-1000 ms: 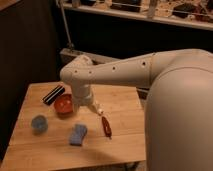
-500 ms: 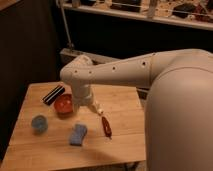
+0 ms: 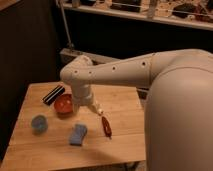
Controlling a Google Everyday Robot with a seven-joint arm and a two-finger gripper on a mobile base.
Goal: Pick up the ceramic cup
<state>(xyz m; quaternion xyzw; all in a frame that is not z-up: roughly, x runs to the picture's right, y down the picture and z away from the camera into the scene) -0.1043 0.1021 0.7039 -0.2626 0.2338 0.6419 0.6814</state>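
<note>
The ceramic cup is small, round and blue-grey. It stands upright near the left edge of the wooden table. My gripper hangs from the white arm over the middle of the table. It is to the right of the red bowl and well to the right of the cup. It touches nothing that I can see.
A light blue sponge block lies in front of the bowl. A red utensil lies right of the sponge, just below the gripper. A black flat object lies at the back left. A dark shelf runs behind the table.
</note>
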